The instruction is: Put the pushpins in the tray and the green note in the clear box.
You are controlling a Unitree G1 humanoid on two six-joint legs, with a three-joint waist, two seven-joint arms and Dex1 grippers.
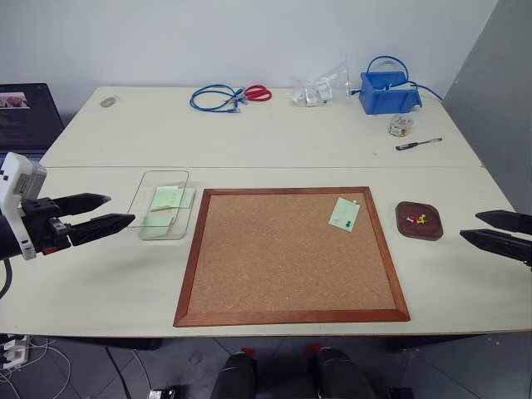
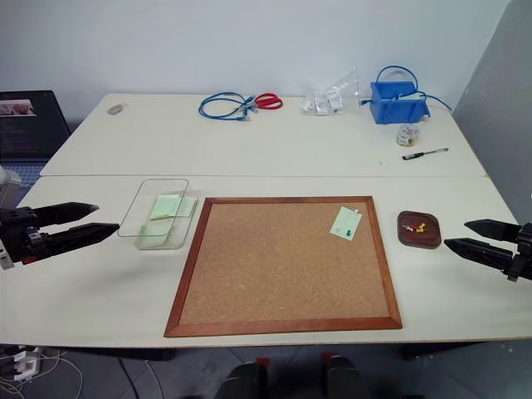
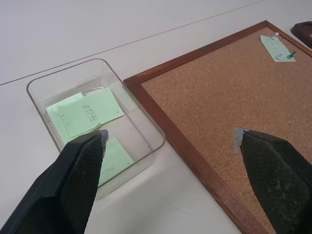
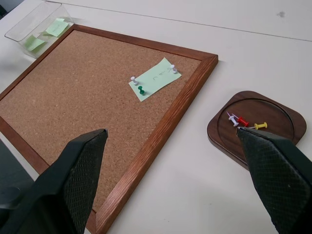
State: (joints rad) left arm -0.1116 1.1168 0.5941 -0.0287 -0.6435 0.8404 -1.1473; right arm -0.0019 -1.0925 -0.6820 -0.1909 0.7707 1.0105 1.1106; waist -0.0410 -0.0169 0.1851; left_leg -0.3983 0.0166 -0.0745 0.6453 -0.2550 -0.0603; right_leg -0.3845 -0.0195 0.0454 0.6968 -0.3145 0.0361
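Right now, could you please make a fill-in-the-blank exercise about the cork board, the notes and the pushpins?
1. The green note is pinned to the ____ board.
2. The clear box already holds ____ green notes.
3. The red and yellow pushpins lie in the brown ____.
4. The left gripper and the right gripper both hover with fingers ____.

Missing words: cork; two; tray; open
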